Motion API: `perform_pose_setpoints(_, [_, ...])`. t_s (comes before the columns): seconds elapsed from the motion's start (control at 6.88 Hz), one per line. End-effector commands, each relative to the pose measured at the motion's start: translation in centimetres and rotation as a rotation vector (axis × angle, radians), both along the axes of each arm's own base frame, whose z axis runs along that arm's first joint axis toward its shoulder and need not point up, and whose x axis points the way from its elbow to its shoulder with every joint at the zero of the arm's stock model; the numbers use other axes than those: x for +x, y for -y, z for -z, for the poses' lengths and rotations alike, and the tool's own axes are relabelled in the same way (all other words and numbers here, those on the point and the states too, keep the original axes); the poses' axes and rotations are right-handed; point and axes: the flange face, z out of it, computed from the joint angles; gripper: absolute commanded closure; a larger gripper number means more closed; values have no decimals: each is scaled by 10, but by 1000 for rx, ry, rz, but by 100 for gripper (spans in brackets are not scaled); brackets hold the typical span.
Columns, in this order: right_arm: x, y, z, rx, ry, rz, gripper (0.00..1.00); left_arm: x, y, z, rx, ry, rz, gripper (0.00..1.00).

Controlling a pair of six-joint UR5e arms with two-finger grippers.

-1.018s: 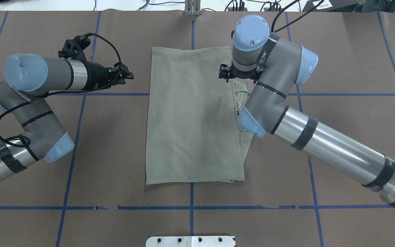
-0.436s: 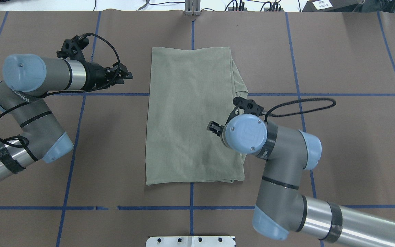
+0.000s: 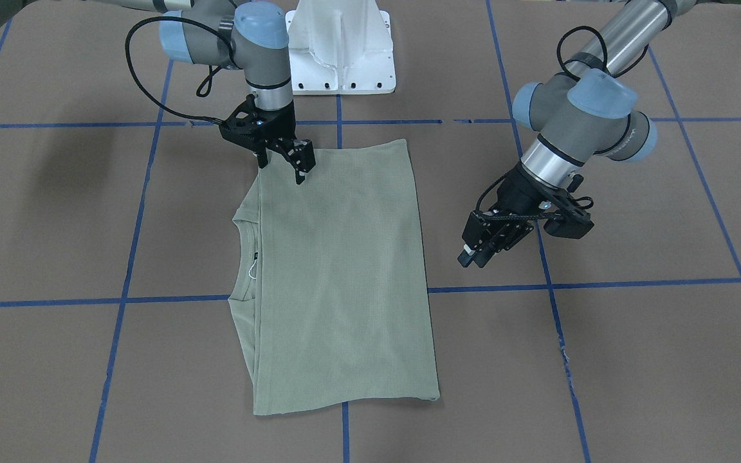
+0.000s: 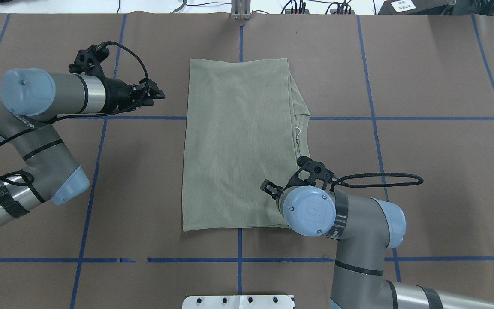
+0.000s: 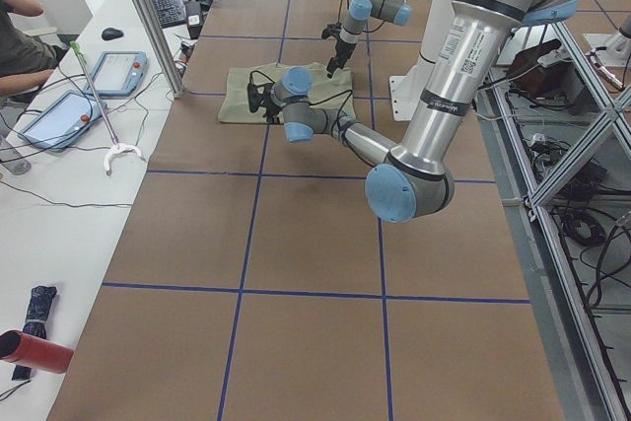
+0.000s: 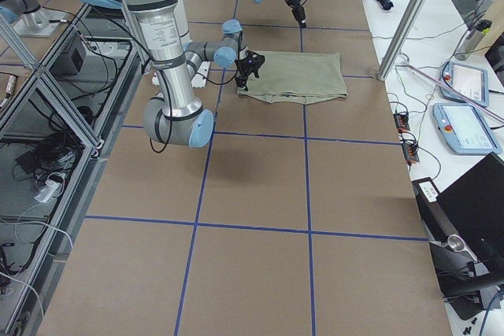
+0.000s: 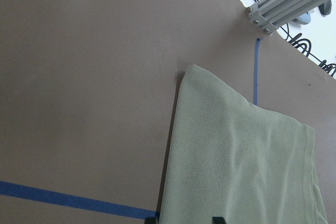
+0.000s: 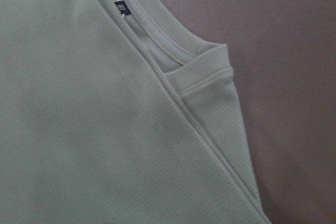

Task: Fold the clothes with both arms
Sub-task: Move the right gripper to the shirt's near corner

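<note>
The sage-green shirt (image 4: 238, 146) lies flat mid-table, folded into a tall rectangle (image 3: 338, 270). Its collar, with the black neck label (image 8: 122, 8) and white string loop (image 4: 298, 131), peeks out along the robot's right edge. My right gripper (image 4: 268, 188) hovers over the shirt's near right part (image 3: 283, 168), jaws apart and holding nothing. My left gripper (image 4: 161, 93) hangs above bare table left of the shirt (image 3: 476, 256), open and empty. Its wrist view shows the shirt's far left corner (image 7: 236, 161).
The brown table cover carries a grid of blue tape lines (image 4: 97, 171). The white pedestal base (image 3: 341, 58) stands at the robot's edge. Tablets (image 5: 59, 115), cables and an aluminium post (image 5: 148, 17) stand beyond the far edge. A red bottle (image 5: 35, 352) lies there too.
My right arm swung from the shirt's far right corner back along its right edge to the near right part. The left arm barely moved. The shirt stayed put.
</note>
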Motion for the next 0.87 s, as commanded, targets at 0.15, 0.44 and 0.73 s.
perform_pose_setpoints(0.15, [2,-24,-6,-38,15,-2,1,0,0,1,-2,-4,2,53])
perform_pose_setpoints(0.44, [1,-25,-1,-44,30,-9,1,-1,0,3,-1,-7,4,53])
perform_pose_setpoints(0.73, [-3,-30,-7,-49,20,-1,1,-1,-1,3,-2,-7,7,53])
